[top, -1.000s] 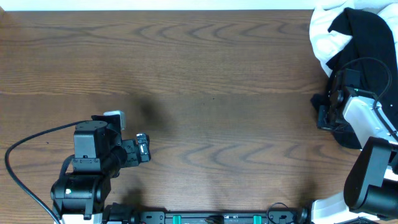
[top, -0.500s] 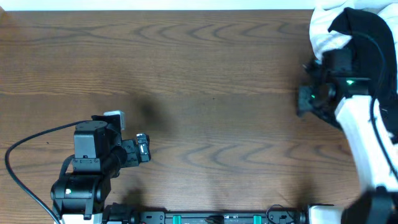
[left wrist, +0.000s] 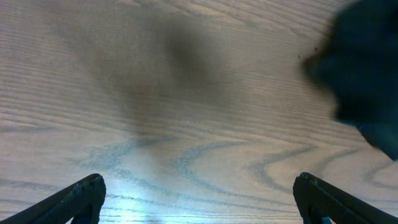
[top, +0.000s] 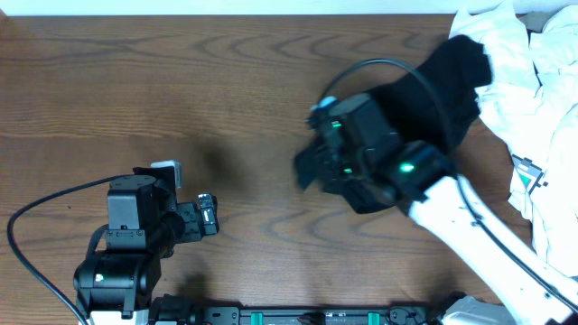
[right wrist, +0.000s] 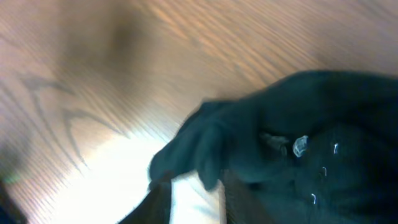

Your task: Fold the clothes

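Note:
A black garment stretches from the clothes pile at the far right toward the table's middle. My right gripper sits near the middle of the table with the garment trailing behind it. In the right wrist view the black garment bunches at my right gripper, whose jaws are opening at its edge; the view is blurred. My left gripper is open and empty at the front left, well above bare wood; in the left wrist view the left gripper has its jaws wide apart.
A pile of white clothes lies at the far right edge. A dark blurred shape fills the upper right of the left wrist view. The left arm's cable loops at the front left.
My right arm has swung from the far right edge toward the table's middle, pulling the black garment off the pile and stretching it leftward. The left arm has not moved.

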Robot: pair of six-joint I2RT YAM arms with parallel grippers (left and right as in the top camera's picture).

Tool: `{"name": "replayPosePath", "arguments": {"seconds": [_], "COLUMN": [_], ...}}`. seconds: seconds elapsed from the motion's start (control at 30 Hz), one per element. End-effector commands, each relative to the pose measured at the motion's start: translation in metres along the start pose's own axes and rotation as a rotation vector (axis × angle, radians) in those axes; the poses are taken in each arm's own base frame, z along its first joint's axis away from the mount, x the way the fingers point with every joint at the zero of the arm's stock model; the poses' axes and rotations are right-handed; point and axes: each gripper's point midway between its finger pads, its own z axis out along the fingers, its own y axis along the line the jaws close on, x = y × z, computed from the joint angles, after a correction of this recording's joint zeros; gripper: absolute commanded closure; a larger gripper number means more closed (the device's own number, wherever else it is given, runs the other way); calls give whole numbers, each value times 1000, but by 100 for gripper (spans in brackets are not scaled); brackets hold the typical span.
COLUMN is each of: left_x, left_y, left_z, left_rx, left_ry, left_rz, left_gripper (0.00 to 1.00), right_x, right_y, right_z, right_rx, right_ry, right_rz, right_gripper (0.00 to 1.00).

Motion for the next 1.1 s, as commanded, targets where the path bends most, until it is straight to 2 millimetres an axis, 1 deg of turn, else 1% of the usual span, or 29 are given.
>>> {"name": "replayPosePath", "arguments": {"seconds": [0.0, 0.07, 0.13, 0.17, 0.2, 0.23, 0.3, 0.37, 0.47, 0.57, 0.7, 0.77, 0.9, 1.0, 1.07], "left_x": [-5, -5, -5, -5, -5, -5, -4, -5, -6, -4, 2, 5, 14, 22, 28], "left_y": [-3, -3, -3, -3, -3, -3, -8, -24, -48, -55, -69, -81, -110, -121, -124], "left_z": [-5, -5, -5, -5, -5, -5, -5, -6, -5, 7, 30, 46, 81, 111, 131], "left_rx": [10, 10, 10, 11, 11, 12, 37, 131, 268, 285, 298, 312, 345, 342, 333], "left_ry": [-17, -17, -17, -16, -16, -16, -11, -4, 17, 70, 164, 211, 286, 334, 365], "left_rz": [-1, -1, -1, -1, -1, -1, -11, -9, -27, -80, -131, -123, -40, -7, -3], "left_gripper": [2, 2, 2, 2, 2, 2, 2, 2, 2, 2, 2, 2, 1, 1, 1], "right_x": [-7, -15, -19, -19, -16, -12, 4, 23, 49, 69, 85, 91, 103, 110, 112], "right_y": [1, -15, -38, -49, -62, -74, -101, -124, -149, -166, -185, -191, -198, -200, -199], "right_z": [14, 15, 10, 5, -1, -7, -22, -33, -42, -49, -56, -60, -66, -69, -70], "right_rx": [53, 149, 271, 328, 397, 454, 572, 651, 688, 688, 696, 703, 707, 714, 715], "right_ry": [-15, -46, -71, -75, -71, -63, -25, 24, 105, 174, 214, 230, 267, 292, 304], "right_rz": [-17, -13, 20, 38, 57, 78, 152, 240, 360, 441, 519, 548, 586, 597, 596], "right_gripper": [68, 66, 57, 51, 48, 48, 48, 45, 43, 41, 41, 40, 40, 40, 40]}}
